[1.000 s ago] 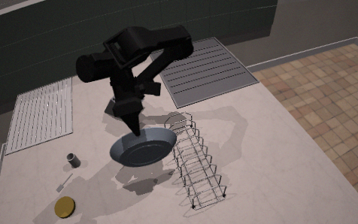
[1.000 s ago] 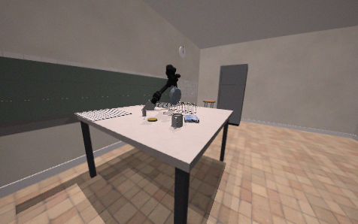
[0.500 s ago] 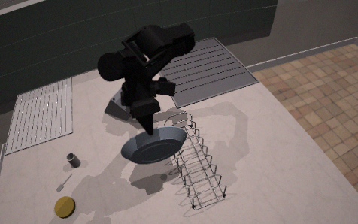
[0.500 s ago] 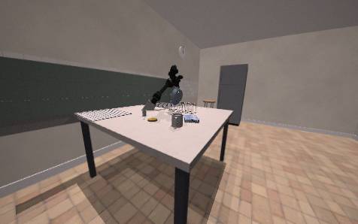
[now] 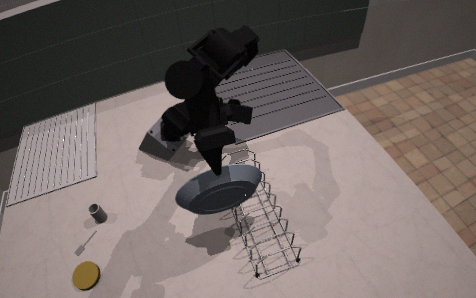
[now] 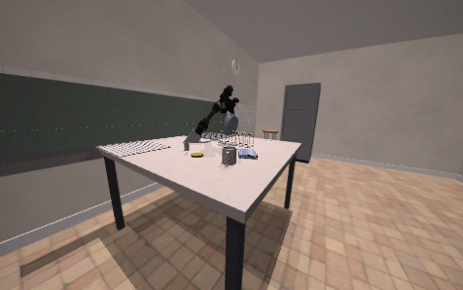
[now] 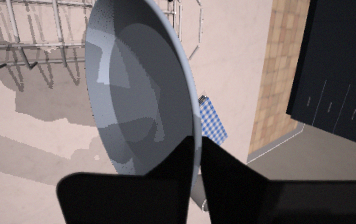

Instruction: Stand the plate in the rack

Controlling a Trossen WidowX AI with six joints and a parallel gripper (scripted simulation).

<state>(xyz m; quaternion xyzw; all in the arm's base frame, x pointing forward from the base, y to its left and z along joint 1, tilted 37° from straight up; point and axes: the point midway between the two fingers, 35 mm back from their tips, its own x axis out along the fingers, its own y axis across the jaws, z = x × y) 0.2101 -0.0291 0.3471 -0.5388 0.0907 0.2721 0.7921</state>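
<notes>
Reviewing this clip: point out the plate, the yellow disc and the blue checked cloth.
Plate (image 5: 219, 192) (image 6: 231, 125) (image 7: 142, 85): top, exterior, wrist; its body.
Yellow disc (image 5: 86, 275) (image 6: 196, 155): top, exterior; upper face.
Blue checked cloth (image 6: 248, 154) (image 7: 213, 121): exterior, wrist; patterned surface.

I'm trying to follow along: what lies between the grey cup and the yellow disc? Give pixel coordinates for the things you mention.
A small spatula-like tool (image 5: 86, 243) lies between them, seen in the top view.

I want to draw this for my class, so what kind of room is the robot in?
It looks like a kitchen, maybe a practice one. There's a wire dish rack, a blue-gray plate, and a checked cloth like a dish towel.
</notes>
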